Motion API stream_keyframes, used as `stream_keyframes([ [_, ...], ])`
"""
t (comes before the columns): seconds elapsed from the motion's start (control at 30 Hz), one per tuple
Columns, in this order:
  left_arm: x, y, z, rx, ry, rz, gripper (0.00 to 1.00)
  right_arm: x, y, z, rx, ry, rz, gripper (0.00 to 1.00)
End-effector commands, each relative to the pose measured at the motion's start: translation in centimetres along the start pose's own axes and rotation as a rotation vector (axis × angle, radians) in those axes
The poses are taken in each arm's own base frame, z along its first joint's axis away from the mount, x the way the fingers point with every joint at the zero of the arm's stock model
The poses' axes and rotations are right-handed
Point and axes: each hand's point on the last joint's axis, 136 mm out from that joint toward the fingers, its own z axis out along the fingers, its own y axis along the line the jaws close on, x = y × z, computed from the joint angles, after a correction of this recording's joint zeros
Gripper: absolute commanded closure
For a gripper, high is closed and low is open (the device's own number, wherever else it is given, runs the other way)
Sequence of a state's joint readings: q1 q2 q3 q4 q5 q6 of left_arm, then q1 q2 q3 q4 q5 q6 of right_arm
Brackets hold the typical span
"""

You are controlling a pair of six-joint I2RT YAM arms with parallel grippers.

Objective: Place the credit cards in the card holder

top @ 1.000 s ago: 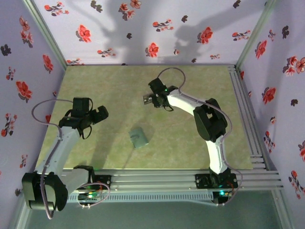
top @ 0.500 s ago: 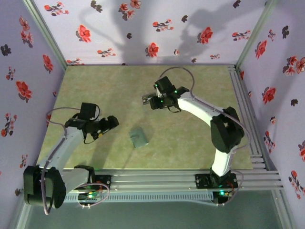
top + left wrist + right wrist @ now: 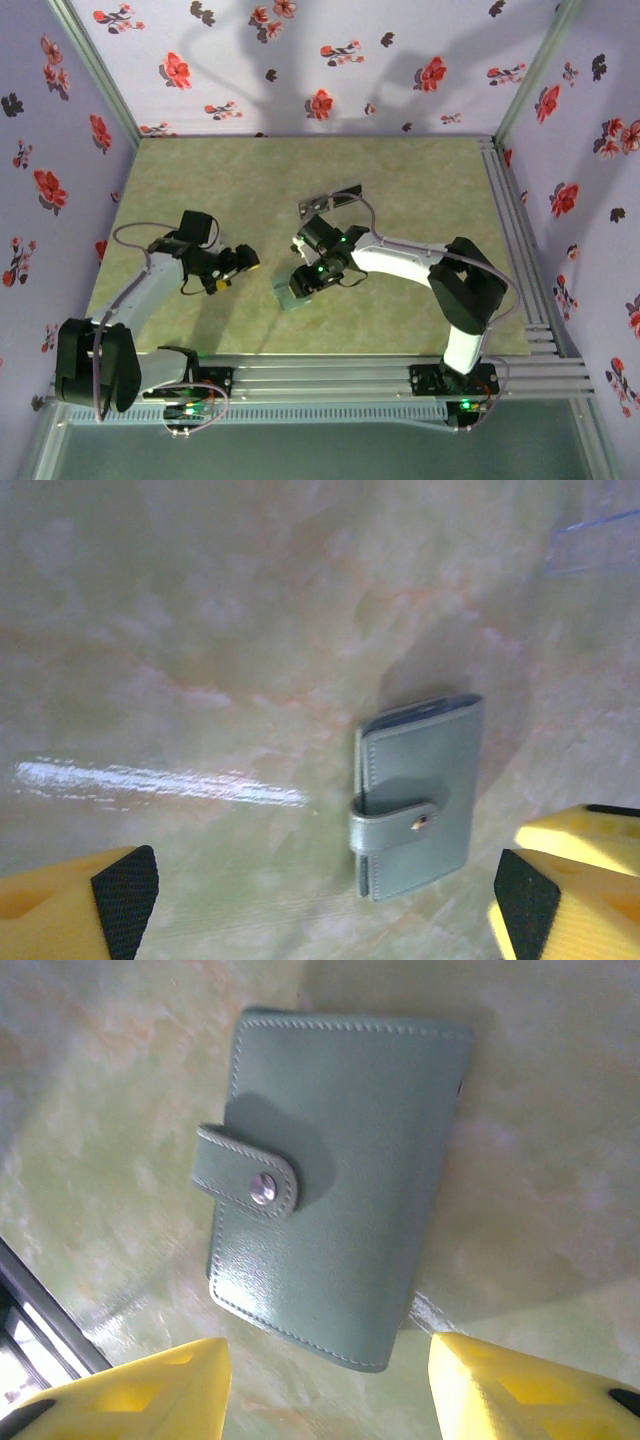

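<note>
While the right gripper [image 3: 325, 1385] is held low over the table with its yellow fingers [image 3: 140, 1390] moderately parted and nothing gripped, the card holder [image 3: 335, 1180] is seen just ahead of the fingertips, untouched by either. It is laid flat on the green marbled table [image 3: 90, 1080]. It is folded shut, with its strap [image 3: 248, 1172] snapped down over the front. What is inside cannot be told.

From above, the right gripper [image 3: 298, 283] is placed directly over the card holder [image 3: 285, 298]. The left gripper [image 3: 238, 268] is set just to the left of it, clear of the holder.

At the left wrist, the left gripper [image 3: 320, 910] is spread wide and empty. The card holder [image 3: 418, 795] is found ahead of it, nearer the right-hand pad [image 3: 522, 900]. Farther back on the table, a thin flat object [image 3: 328, 200] is seen, too small to be identified.
</note>
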State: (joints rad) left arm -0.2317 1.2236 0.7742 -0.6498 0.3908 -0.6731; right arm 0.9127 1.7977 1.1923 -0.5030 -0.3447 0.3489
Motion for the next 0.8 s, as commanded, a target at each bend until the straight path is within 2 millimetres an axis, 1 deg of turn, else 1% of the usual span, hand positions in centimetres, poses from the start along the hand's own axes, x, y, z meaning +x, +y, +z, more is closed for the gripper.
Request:
stream_keyframes([
  [0.0,-0.9,-0.2,-0.9,-0.027,-0.015,0.022,0.09,2.4,-0.3,1.5,0.008,0.090,0.006,0.46],
  [0.1,-1.2,-0.3,-1.0,-0.028,-0.017,0.041,0.09,3.0,-1.6,2.0,0.064,0.101,0.013,0.47],
  [0.13,-1.1,-0.1,-1.0,-0.033,-0.016,0.047,0.09,2.9,-1.6,2.2,0.065,0.099,0.010,0.48],
  [0.23,-1.0,0.3,-0.7,-0.046,-0.017,0.034,0.09,2.4,-0.9,2.5,0.035,0.093,-0.001,0.52],
  [0.33,-0.8,-0.2,-0.5,-0.016,0.004,0.038,0.09,2.5,-1.7,3.4,0.067,0.102,0.005,0.56],
  [0.4,-0.7,0.2,-0.7,-0.037,0.009,0.048,0.09,2.3,-1.8,3.7,0.070,0.096,-0.002,0.57],
  [0.43,-0.7,0.5,-0.8,-0.054,0.000,0.052,0.09,2.2,-1.9,3.7,0.073,0.096,-0.011,0.59],
  [0.63,-1.0,0.6,-1.2,-0.068,-0.012,0.064,0.09,2.0,-1.8,2.9,0.095,0.117,-0.092,0.81],
  [0.7,-1.0,0.7,-1.1,-0.068,-0.012,0.055,0.08,2.3,-2.1,2.0,0.124,0.143,-0.142,0.87],
  [0.77,-0.8,0.4,-0.9,-0.049,0.001,0.057,0.09,2.5,-2.8,1.1,0.174,0.150,-0.180,0.89],
])
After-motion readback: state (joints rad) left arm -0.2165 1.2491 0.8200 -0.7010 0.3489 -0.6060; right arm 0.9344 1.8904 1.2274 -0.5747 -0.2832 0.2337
